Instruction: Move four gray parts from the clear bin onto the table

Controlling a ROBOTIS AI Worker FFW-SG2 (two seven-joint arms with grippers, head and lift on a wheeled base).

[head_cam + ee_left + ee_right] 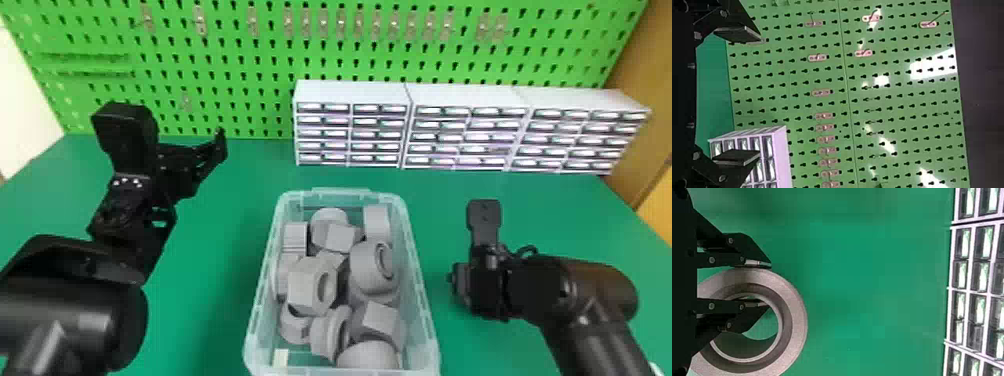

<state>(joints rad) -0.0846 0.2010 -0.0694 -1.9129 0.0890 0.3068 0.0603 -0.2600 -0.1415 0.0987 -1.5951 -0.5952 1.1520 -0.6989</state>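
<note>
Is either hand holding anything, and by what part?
The right gripper holds a gray ring by its wall, one finger outside, one inside; the left gripper holds nothing.

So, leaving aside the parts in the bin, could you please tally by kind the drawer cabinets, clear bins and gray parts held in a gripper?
White drawer cabinets: 3
Clear bin: 1
Gray part held in the right gripper: 1
Total: 5
</note>
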